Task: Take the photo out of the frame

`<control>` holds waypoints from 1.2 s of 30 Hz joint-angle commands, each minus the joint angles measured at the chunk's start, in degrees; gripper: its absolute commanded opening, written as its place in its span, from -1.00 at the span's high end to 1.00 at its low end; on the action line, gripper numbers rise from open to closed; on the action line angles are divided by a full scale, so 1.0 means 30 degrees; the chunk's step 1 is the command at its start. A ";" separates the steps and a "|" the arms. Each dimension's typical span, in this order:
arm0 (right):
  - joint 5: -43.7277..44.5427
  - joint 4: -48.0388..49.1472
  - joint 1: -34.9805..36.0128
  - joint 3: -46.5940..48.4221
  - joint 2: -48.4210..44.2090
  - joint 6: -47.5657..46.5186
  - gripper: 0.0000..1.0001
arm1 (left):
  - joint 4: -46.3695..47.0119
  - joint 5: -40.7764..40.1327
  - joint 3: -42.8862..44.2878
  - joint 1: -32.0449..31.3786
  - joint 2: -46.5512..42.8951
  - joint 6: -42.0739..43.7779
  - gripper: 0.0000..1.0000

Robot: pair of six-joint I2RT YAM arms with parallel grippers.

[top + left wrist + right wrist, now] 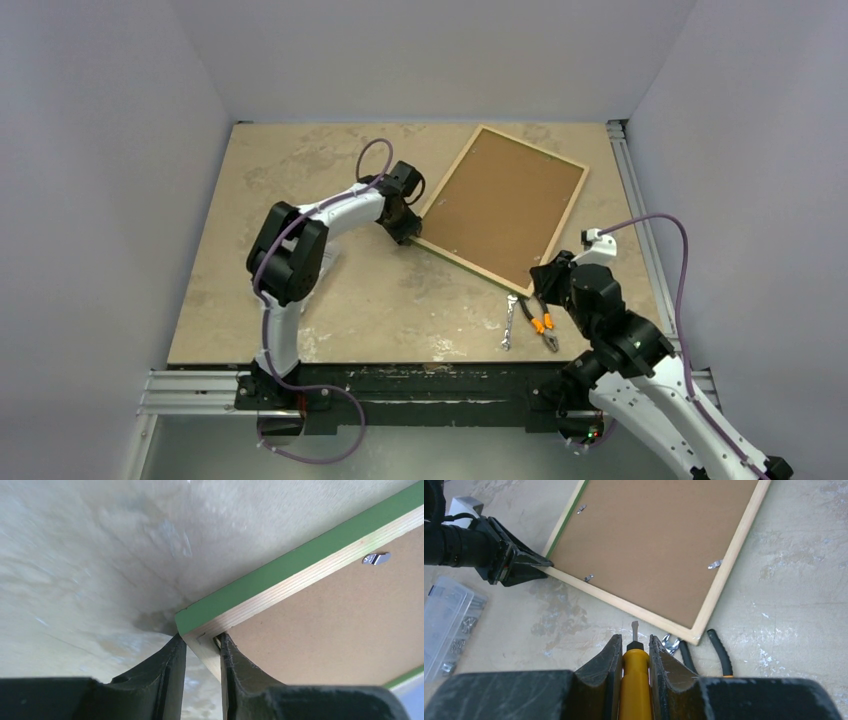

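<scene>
The frame (pixel 470 266) lies face down on the table at the back right, its green edge (pixel 300 565) and pale wood rail showing. The photo (pixel 500 205) sits inside it. Only its plain brown back (pixel 654 545) shows, held by small metal clips (pixel 587 578). My left gripper (pixel 200 637) is shut on the frame's near-left corner, one finger outside the rail and one inside against the brown back. My right gripper (pixel 634 639) hovers just short of the frame's near edge (pixel 624 605), shut on a yellow-handled screwdriver (pixel 636 680) whose flat tip points at the frame.
A small wrench (pixel 508 325) and pliers (pixel 545 330) lie by the frame's near right corner. A clear plastic box of small parts (pixel 449 625) sits to the left in the right wrist view. Grey walls enclose the table on three sides.
</scene>
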 commanded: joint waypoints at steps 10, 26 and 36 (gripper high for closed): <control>-0.0199 0.1036 -0.0008 0.0031 0.1352 -0.0649 1.00 | -0.3483 -0.3725 0.3138 0.0607 0.0483 1.4232 1.00; -0.4295 0.4443 -0.0016 -0.0396 0.5661 -0.2051 1.00 | -0.0500 0.0143 -0.0378 0.1477 -0.5250 1.3333 -0.46; -0.5114 0.5364 -0.0027 -0.0990 0.6139 -0.2239 1.00 | 0.3401 0.6170 -0.8105 0.1099 -0.7525 0.2494 -0.45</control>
